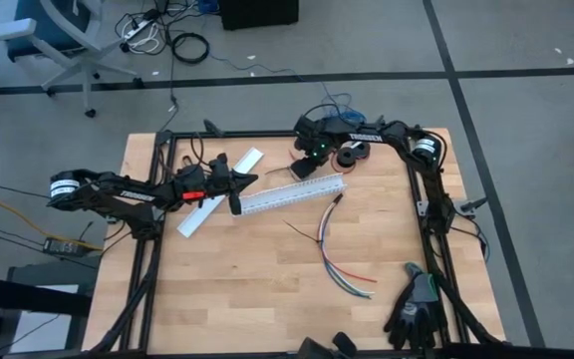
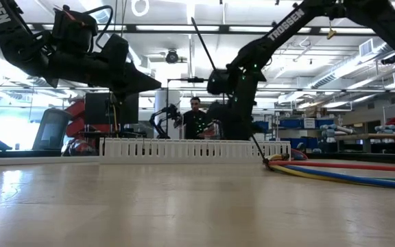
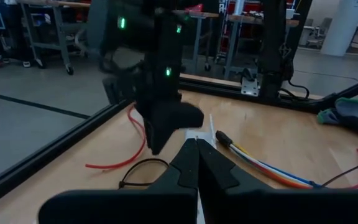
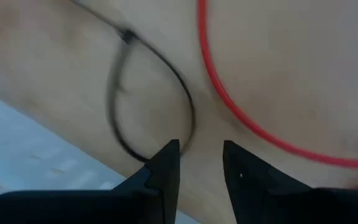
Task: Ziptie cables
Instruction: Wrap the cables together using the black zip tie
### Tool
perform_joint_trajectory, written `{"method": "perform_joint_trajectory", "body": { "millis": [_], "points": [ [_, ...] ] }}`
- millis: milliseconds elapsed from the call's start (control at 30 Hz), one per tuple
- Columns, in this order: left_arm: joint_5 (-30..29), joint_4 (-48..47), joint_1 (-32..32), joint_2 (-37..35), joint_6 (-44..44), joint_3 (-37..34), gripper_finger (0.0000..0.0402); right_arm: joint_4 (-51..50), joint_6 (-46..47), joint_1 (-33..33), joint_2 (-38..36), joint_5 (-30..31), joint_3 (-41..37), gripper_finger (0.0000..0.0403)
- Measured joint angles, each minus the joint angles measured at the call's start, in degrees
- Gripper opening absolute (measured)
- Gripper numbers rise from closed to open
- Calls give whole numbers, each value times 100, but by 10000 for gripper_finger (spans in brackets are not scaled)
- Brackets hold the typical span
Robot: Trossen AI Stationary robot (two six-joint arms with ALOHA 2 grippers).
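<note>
From above, my left claw (image 1: 235, 189) sits pinched shut by the white slotted strip (image 1: 292, 192), the cables (image 1: 342, 261) lying apart toward the table's right; my right wrist shows my right claw (image 4: 201, 163) narrowly parted over a looped black zip tie (image 4: 120, 93).

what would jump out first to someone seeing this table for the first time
Probably the two dark arms meeting over the far middle of the table above a long white slotted strip. The right pincer hangs with its fingers apart just over a looped black zip tie and a thin red wire, while the left pincer is shut beside it. The colourful cables lie untouched nearer the front right.
</note>
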Motion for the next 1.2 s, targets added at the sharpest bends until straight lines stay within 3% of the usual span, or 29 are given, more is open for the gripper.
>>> {"method": "perform_joint_trajectory", "body": {
  "millis": [200,533,900,1033,1200],
  "points": [
    [0,5,2,0,0,0,4,225,-51,54,-43,-289,6,109],
    [0,14,1,0,-1,0,4,179,-203,245,-43,391,-182,109],
    [0,29,2,0,-2,0,4,477,-195,208,-63,289,-493,108],
    [0,29,2,0,-2,0,4,526,-249,173,-63,273,-499,81],
    [0,31,2,0,-42,0,4,774,-301,173,-56,-180,-444,38]
  ]
}}
